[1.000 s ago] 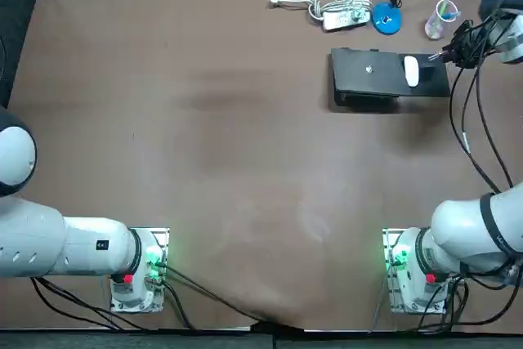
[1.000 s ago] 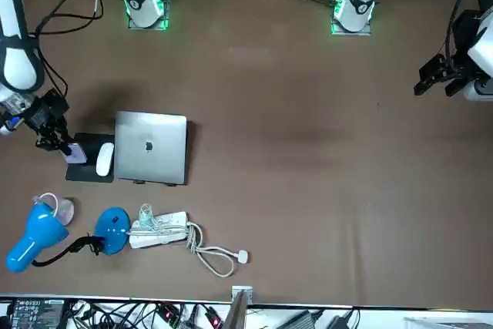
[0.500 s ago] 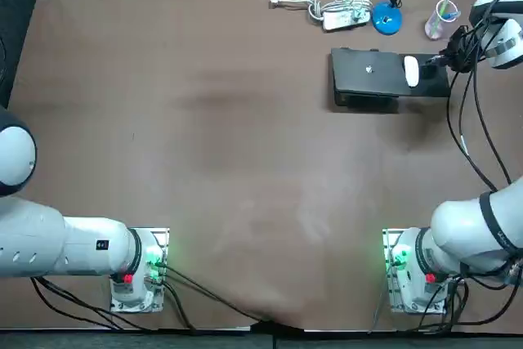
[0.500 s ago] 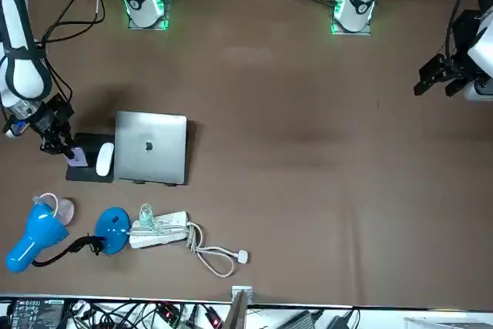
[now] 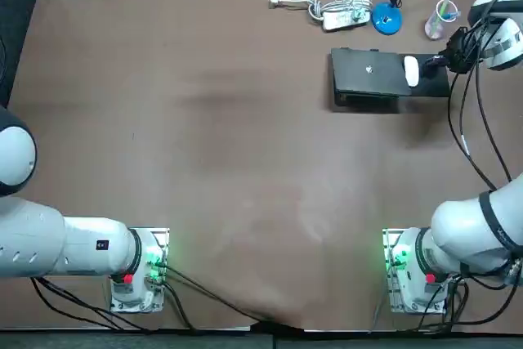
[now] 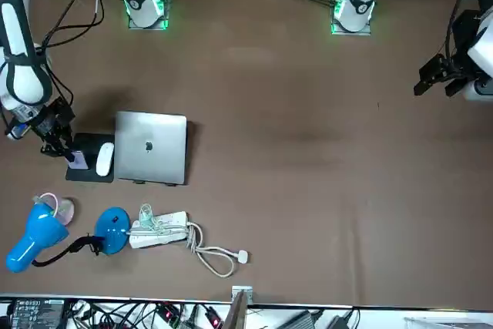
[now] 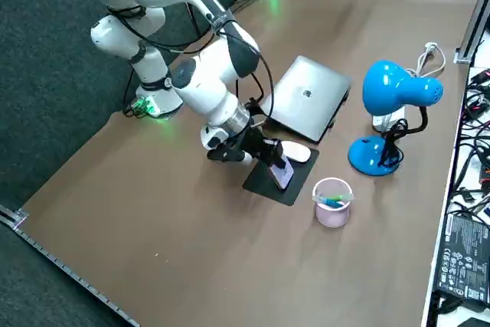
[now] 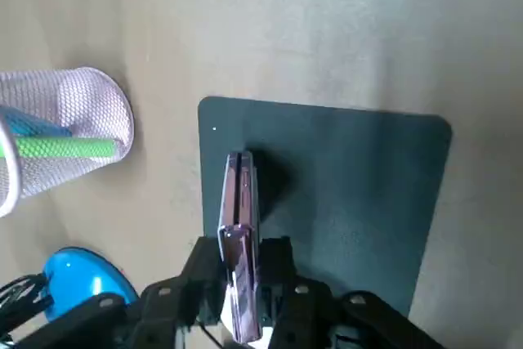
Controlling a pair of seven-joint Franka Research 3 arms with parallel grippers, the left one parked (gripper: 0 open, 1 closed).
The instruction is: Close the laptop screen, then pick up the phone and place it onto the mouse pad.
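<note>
**Right claw grips the phone on its edge above the mouse pad**

The brown table carries everything. The closed silver laptop lies flat with its lid down. It is on the far side of the mouse from the right claw, toward the middle of the table.

A blue desk lamp stands beyond the claw, on the side away from the robot's bases. A white power strip with its coiled cable lies further along that same edge, well apart from the claw.

The dark rectangular mouse pad lies directly under the claw, and its other side is just beside the laptop. A pink mesh cup with pens stands near the pad's outer corner, close to the claw but apart from it.

The white oval mouse rests on the pad between the claw and the laptop. It takes up the part of the pad nearest the laptop, and the bare part is beneath the claw.

The thin lilac phone is clamped between the two black fingers, which press on its flat faces. The jaws are apart only by the phone's thickness. The phone has a silvery rim and is held by one end, turned on its edge and a little tilted. Its free end points down at the bare part of the pad. Whether it touches the pad, I cannot tell.
</note>
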